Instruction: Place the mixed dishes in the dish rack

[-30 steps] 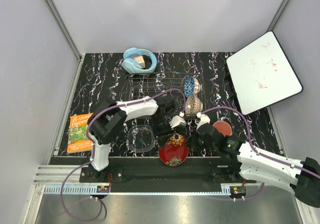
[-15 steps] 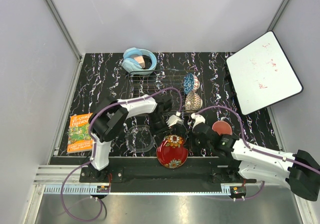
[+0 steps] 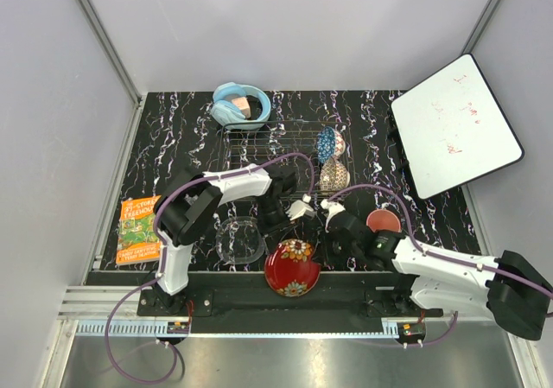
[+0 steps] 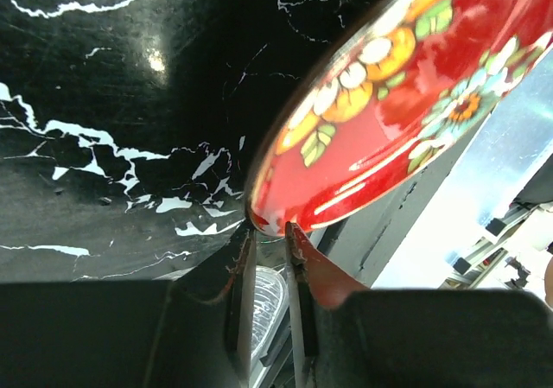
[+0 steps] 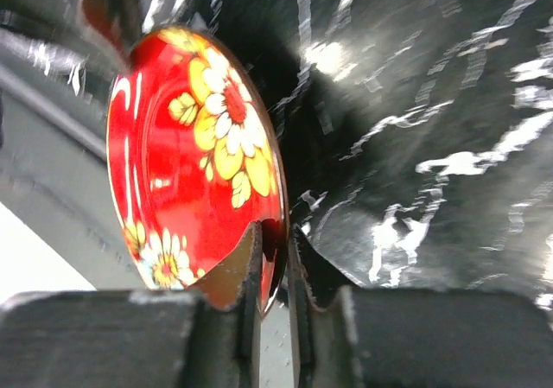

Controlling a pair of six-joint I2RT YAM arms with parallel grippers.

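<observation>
Black marble-veined tabletop [image 3: 173, 146] fills the background as the right arm grips the red floral plate [image 3: 292, 267], held tilted above the near edge. The left gripper [image 4: 268, 228] has its nearly closed fingers just at the plate's rim, not holding it; the right gripper [image 5: 272, 237] clamps another part of the rim. Farther back on the tabletop sits the dish rack [image 3: 259, 142], apart from the plate.

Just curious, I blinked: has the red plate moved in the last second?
Yes. The red plate has shifted slightly left and down the picture, away from the pink cup.
</observation>
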